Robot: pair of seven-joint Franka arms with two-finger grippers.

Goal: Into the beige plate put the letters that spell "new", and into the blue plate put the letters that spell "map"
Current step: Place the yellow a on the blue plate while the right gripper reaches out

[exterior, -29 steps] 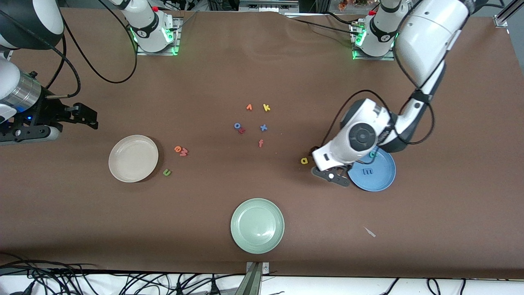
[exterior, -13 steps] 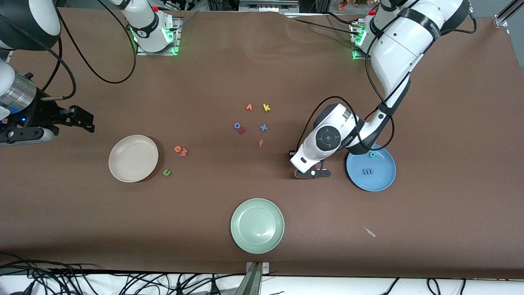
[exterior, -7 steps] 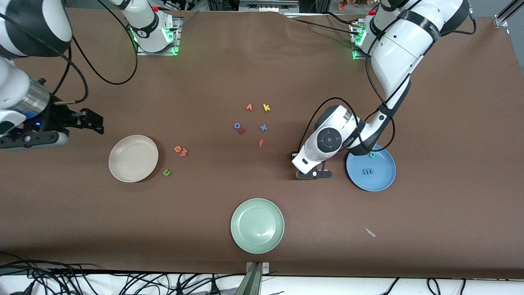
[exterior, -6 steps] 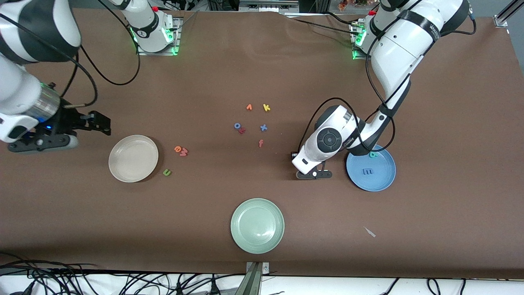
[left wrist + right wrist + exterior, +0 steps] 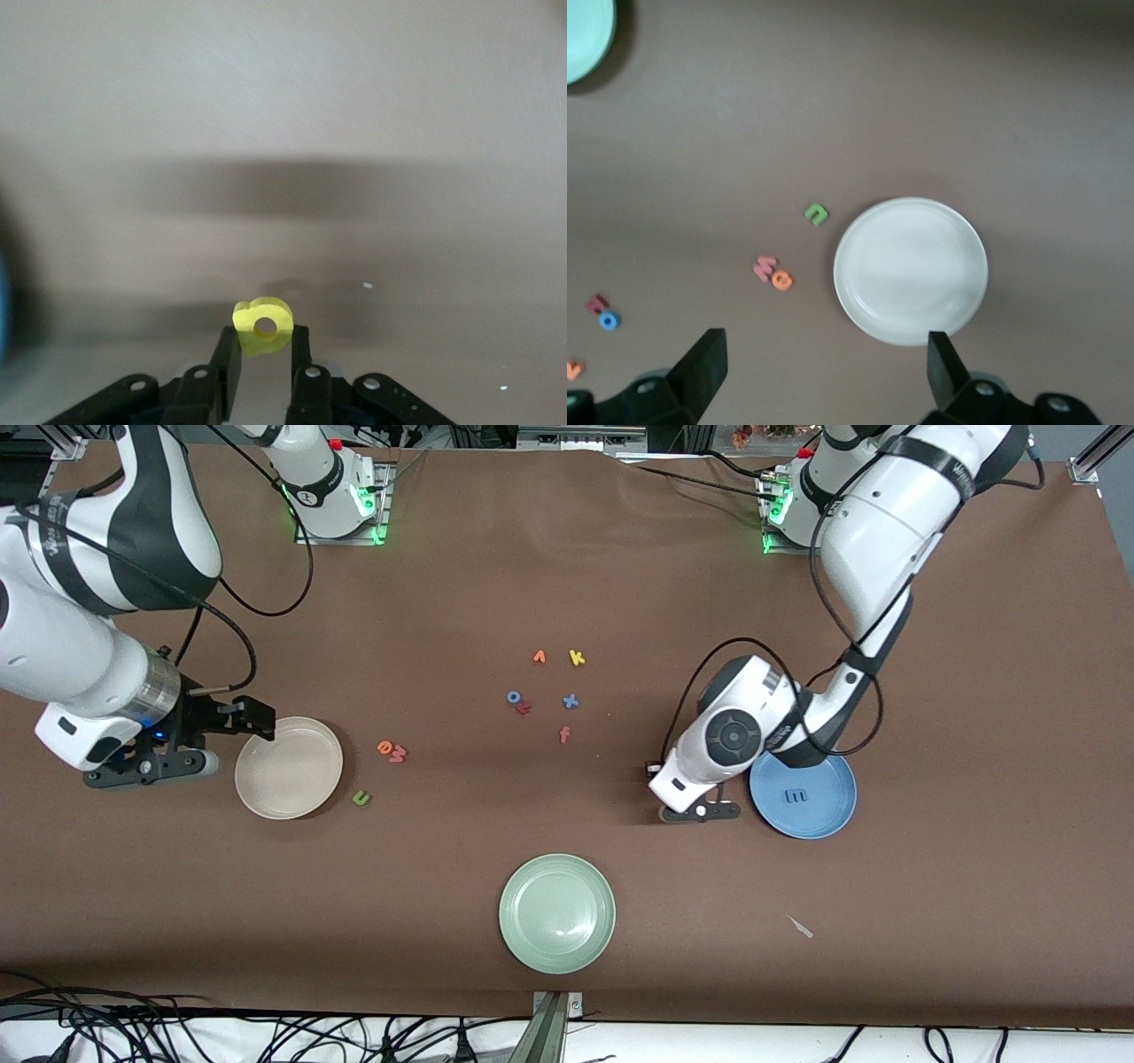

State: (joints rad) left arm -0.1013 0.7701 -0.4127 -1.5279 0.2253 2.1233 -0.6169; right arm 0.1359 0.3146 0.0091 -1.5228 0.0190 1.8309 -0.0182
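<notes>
The green plate [image 5: 557, 913] lies nearest the camera and has no part in this task. Farther in, the left end effector [image 5: 266, 350] is closed on the yellow a [image 5: 263, 325], just beside the blue plate [image 5: 828, 815], where the m [image 5: 798, 796] already lies (the p is hidden under the arm, so I cannot tell its place). The step in hand seems to be carrying the a; the next move needs a short shift over the plate and then a release.

Toward the right arm's end, the right end effector [image 5: 824, 367] hangs fully open and empty beside the beige plate [image 5: 266, 788]. The n [image 5: 361, 798], e [image 5: 384, 747] and w [image 5: 398, 755] lie on the table [image 5: 567, 558] near this plate.
</notes>
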